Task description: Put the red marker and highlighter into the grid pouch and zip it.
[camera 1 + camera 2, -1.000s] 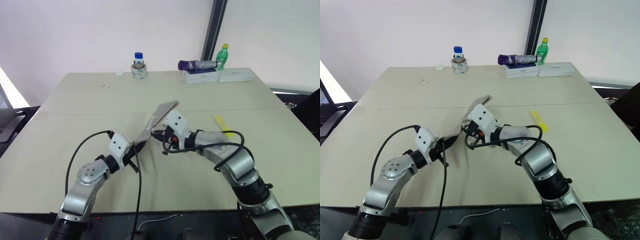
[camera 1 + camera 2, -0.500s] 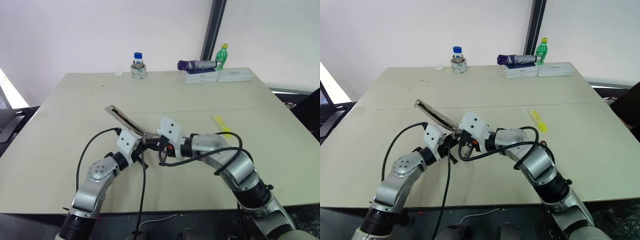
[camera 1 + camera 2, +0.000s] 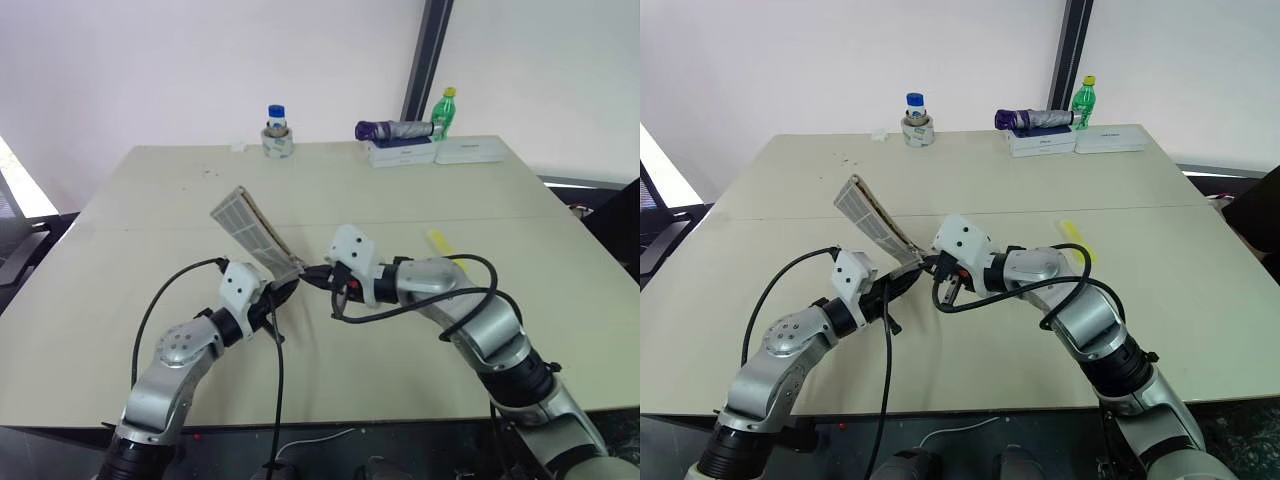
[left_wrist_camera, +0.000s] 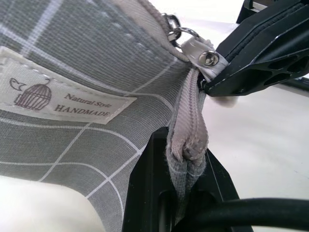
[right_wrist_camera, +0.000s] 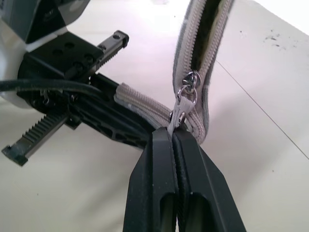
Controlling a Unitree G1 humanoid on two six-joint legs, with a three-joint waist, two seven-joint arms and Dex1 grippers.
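Beige table (image 3: 150, 200) | pouch (image 3: 250, 225) is being held up over it, corner clamped by left gripper (image 3: 283, 292) | pull tab (image 5: 179, 112) is being pinched by right gripper (image 5: 173, 137) | highlighter (image 3: 445, 250) is lying outside, marker unseen | step: zipper being worked, probably opening | next: steady pull along teeth.

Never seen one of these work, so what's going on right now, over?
Left hand shut on grid pouch, held off the table. Right hand shut on zipper pull; zipper part open. Highlighter on the table. Nothing blocking.
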